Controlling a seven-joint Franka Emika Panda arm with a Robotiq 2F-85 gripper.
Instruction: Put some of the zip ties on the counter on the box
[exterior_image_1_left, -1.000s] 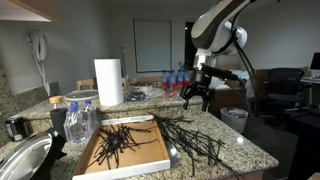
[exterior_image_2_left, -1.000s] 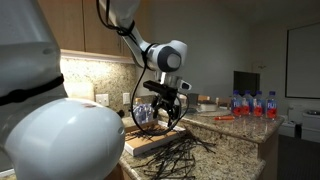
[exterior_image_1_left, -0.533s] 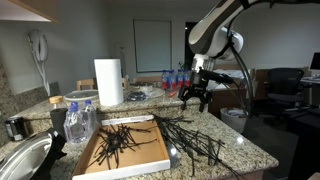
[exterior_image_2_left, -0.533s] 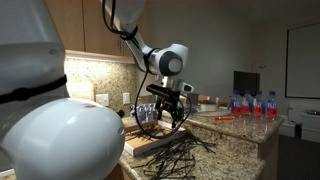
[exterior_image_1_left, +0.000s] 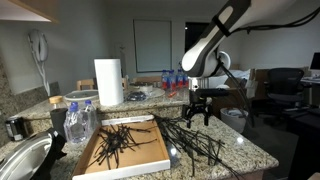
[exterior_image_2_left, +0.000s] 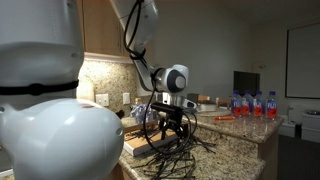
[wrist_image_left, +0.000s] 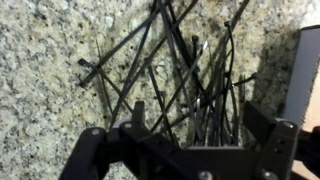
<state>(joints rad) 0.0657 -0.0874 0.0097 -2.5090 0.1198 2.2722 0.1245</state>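
The gripper (exterior_image_1_left: 197, 119) is lowered wide open to the loose zip ties (exterior_image_1_left: 198, 141) on the counter (exterior_image_1_left: 245, 152), beside the box (exterior_image_1_left: 150, 152). Tangled pile: a pinch may snag stragglers, dragging or dropping them short.

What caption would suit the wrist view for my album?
Open hand lowered to a heap of black zip ties on the speckled counter.
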